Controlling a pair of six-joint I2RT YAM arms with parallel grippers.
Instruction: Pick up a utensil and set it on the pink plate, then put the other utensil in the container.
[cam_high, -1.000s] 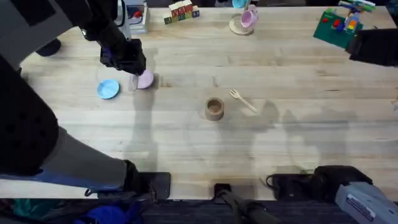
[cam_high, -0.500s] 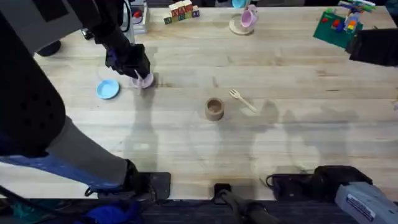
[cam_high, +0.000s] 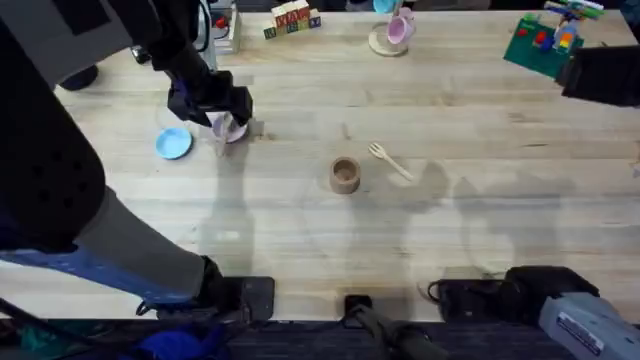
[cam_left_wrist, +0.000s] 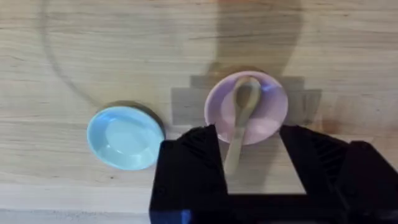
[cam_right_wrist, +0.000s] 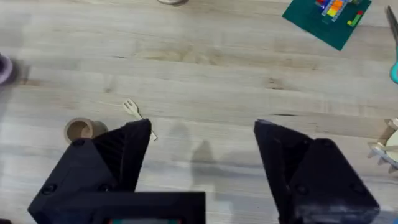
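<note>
The wooden spoon (cam_left_wrist: 244, 106) lies on the pink plate (cam_left_wrist: 273, 109). Its bowl rests on the plate and its handle runs off the rim between my left fingers. My left gripper (cam_left_wrist: 250, 135) hangs open just above it, one finger (cam_left_wrist: 193, 165) on each side, not touching the handle. From overhead the left gripper (cam_high: 226, 112) covers part of the pink plate (cam_high: 237, 130). The wooden fork (cam_high: 390, 161) lies on the table just right of the brown container (cam_high: 345, 175). My right gripper (cam_right_wrist: 205, 140) is open and empty, high above the table, with the fork (cam_right_wrist: 138, 114) and container (cam_right_wrist: 81, 129) off to one side below it.
A light blue plate (cam_high: 173, 143) lies just left of the pink one. Along the far edge stand a pink mug (cam_high: 398, 30) on a coaster, toy blocks (cam_high: 291, 18) and a green board (cam_high: 545, 40) with coloured pieces.
My left gripper has opened over the pink plate. The fork, the container and the right arm have not moved.
</note>
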